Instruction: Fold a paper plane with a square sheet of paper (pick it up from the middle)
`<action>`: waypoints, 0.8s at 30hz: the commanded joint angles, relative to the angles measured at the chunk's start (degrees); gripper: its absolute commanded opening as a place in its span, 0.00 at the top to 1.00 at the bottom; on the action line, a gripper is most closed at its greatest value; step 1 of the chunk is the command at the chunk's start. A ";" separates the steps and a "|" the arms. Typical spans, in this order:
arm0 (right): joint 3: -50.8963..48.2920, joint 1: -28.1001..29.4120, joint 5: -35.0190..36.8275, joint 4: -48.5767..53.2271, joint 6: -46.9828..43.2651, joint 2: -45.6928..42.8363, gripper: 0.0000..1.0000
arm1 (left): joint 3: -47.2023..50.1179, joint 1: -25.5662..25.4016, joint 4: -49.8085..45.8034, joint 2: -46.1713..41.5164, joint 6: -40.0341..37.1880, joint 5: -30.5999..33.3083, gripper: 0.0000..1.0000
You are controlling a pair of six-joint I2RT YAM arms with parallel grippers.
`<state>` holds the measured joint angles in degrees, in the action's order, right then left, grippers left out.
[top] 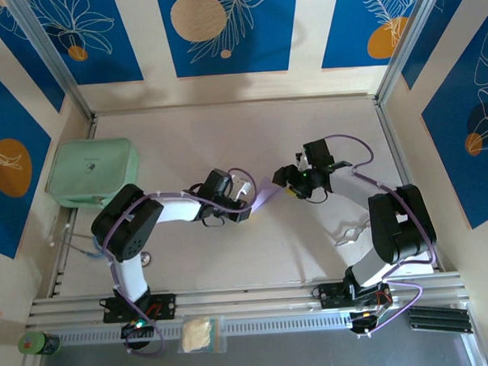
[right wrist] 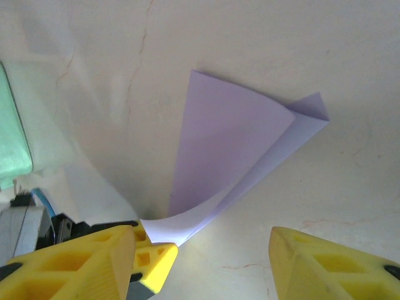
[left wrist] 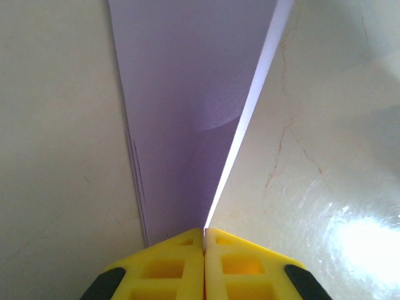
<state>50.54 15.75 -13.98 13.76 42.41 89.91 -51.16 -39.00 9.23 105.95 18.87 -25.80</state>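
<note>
Pale lilac folded paper sheet [right wrist: 231, 137] is pinched at its tip by the clenched left gripper [left wrist: 204, 236] mid-table, likely steadied for creasing; the right gripper [right wrist: 205, 240] is spread, empty, just beside.

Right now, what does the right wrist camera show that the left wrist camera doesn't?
Right wrist only: the right fingers standing open, the mint-green box, and the whole pointed outline of the lilac paper. Left wrist only: stacked layer edges along the paper's left side, close up. Both: that paper pinched in the shut left fingers, and the pale table.
</note>
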 commanded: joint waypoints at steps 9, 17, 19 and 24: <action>0.01 3.59 -2.89 -1.65 -8.48 4.41 0.38 | -0.11 3.14 8.18 2.77 19.88 -10.64 0.91; 3.80 5.63 -2.41 -0.84 -9.72 9.55 0.38 | 1.03 3.77 12.99 4.70 26.36 -11.45 0.91; 4.71 5.79 -2.73 -0.41 -10.11 10.86 0.38 | 1.06 3.77 13.34 4.96 26.98 -11.62 0.91; 5.97 6.21 -1.73 0.24 -10.06 12.73 0.39 | 1.40 3.87 13.70 5.59 27.88 -12.08 0.91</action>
<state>55.09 21.43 -15.40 12.60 33.39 101.60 -50.65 -35.73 21.30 110.13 45.19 -36.10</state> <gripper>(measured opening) 0.609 0.090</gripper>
